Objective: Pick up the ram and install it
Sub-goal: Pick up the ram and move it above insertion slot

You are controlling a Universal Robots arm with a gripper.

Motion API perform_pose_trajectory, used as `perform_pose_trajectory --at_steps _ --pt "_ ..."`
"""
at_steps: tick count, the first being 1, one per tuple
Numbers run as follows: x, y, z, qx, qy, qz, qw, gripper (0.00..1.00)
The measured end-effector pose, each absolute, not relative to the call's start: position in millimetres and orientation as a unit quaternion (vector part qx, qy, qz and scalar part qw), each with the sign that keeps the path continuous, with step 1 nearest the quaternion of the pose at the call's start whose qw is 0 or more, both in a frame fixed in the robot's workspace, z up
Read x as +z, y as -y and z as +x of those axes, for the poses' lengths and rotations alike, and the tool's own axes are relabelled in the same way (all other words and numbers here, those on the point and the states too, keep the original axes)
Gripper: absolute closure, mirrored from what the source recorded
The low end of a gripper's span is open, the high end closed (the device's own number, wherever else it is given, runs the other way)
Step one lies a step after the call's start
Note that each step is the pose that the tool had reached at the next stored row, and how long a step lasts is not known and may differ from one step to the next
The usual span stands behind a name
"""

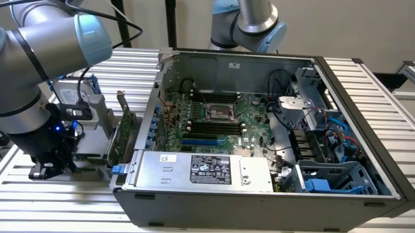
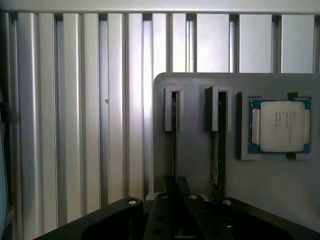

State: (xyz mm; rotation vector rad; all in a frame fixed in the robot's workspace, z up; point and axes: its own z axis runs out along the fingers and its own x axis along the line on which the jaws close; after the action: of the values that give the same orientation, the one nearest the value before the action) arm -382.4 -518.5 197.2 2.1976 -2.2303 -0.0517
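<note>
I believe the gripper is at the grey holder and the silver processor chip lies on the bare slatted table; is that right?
Not quite. The gripper is at the grey holder, but the wrist view shows the silver processor chip seated in a pocket of that holder, not on the slatted table.

The ribbed table (image 2: 75, 125) is shiny bare metal, the grey holder (image 2: 192, 155) matt plastic, the processor's lid (image 2: 281, 126) smooth metal.
</note>
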Motion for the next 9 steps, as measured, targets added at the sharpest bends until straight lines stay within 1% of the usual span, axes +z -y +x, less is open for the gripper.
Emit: perform_pose_trajectory --at_steps 4,9 --pt "205.8 518.4 -382.4 -0.016 0.712 0.702 0.005 1.00" --pt "227.6 518.5 -382.4 -0.017 0.712 0.702 0.005 1.00"
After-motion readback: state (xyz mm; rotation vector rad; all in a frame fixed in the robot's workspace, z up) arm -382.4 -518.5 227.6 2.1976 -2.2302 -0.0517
